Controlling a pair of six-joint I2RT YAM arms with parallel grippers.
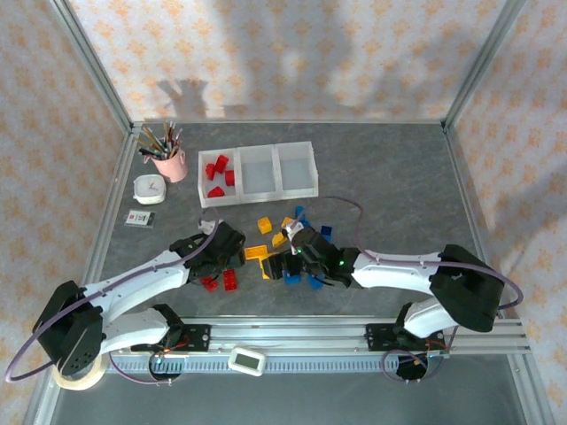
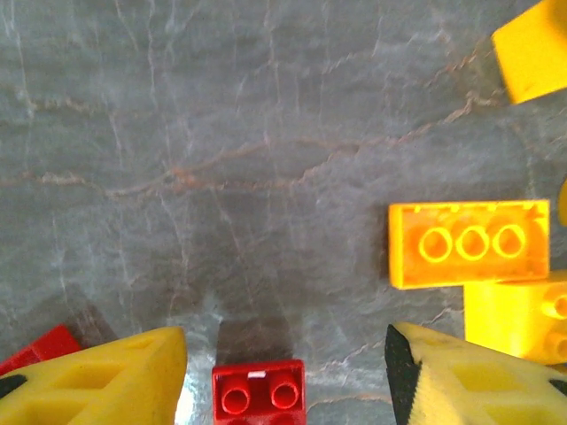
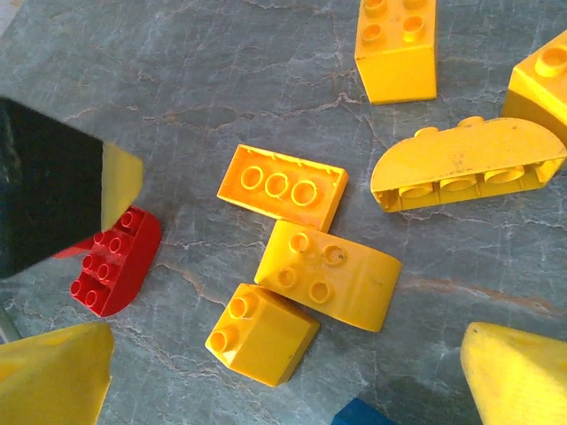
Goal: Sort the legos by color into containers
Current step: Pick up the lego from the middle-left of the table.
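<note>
The containers point(image 1: 258, 197) stand at the back, and the left bin holds several red legos point(image 1: 219, 173). Loose yellow, blue and red legos point(image 1: 264, 225) lie in front of them. My left gripper point(image 1: 232, 258) hangs low over the mat. In the left wrist view the left gripper point(image 2: 285, 341) is open around a small red brick point(image 2: 260, 394), with a gap on each side. The right gripper point(image 1: 282, 261) is open too. In its wrist view the right gripper point(image 3: 290, 354) spans a sloped yellow brick point(image 3: 261, 332) and a curved yellow brick point(image 3: 330, 274) without touching them.
A pink cup of pencils point(image 1: 170, 165) and a small white object point(image 1: 149, 189) stand left of the containers. A rounded red brick point(image 3: 115, 261) lies beside the left arm's finger point(image 3: 53, 186). A flat orange-yellow brick point(image 2: 468, 242) and more yellow bricks point(image 3: 469, 164) lie close by.
</note>
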